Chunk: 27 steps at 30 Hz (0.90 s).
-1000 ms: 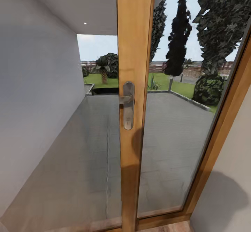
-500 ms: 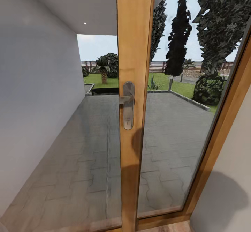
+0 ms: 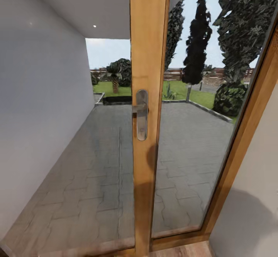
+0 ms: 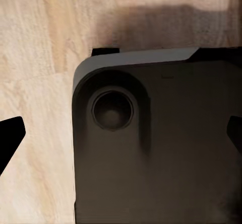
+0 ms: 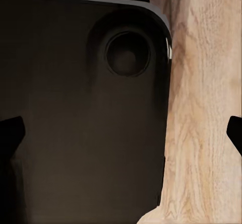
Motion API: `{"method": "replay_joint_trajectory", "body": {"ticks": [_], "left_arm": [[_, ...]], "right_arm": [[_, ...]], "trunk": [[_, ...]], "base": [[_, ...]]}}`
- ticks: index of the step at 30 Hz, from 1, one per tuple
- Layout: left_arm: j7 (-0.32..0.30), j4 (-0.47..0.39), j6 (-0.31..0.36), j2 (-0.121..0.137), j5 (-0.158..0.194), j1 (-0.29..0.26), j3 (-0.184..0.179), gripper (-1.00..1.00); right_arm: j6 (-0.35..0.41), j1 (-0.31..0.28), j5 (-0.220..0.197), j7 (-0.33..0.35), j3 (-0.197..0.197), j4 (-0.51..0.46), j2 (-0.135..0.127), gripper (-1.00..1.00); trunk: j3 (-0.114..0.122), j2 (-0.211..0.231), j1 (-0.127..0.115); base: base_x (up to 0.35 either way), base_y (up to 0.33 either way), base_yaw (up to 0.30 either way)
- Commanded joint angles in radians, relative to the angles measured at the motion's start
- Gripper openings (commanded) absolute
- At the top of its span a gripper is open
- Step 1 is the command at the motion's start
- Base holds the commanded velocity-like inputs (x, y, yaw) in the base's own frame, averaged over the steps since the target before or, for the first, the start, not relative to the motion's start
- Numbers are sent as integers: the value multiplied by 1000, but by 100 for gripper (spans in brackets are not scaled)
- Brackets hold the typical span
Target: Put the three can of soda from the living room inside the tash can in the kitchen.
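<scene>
Wooden door frame [image 3: 148, 36] stands close before the head camera, a metal handle [image 3: 141, 114] at mid-height, glass panes either side. Beyond the glass lie a grey paved terrace [image 3: 185, 141], a lawn and dark trees [image 3: 197, 36]; a pale wall [image 3: 34, 106] runs along the left. No soda can, bin, living room or kitchen is on view here, so their whereabouts and any progress cannot be judged; the robot appears to be in transit.

Left wrist view: the left gripper [image 4: 121, 135] is spread, dark fingertips at opposite edges, nothing between them. Below sits the robot's dark base [image 4: 161, 148] on light wood floor [image 4: 35, 57].

Right wrist view: the right gripper [image 5: 121, 133] is likewise spread and empty over the same base and floor. Both sets of fingertips are cut off at the picture edges.
</scene>
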Motion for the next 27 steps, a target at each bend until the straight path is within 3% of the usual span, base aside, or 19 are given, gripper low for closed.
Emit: {"method": "replay_joint_trajectory", "body": {"ticks": [1, 27], "left_arm": [[0, 0, -2, 0, 0, 0, 0, 100], [-1, 0, -12, 0, -1, 2, -2, 100]], "right_arm": [[-1, 0, 0, 0, 0, 0, 0, 100], [-7, 0, 2, 1, -2, 0, 0, 100]], "trunk": [[0, 0, 0], [0, 0, 0]], "base": [[-255, 0, 0], [-317, 0, 0]]}}
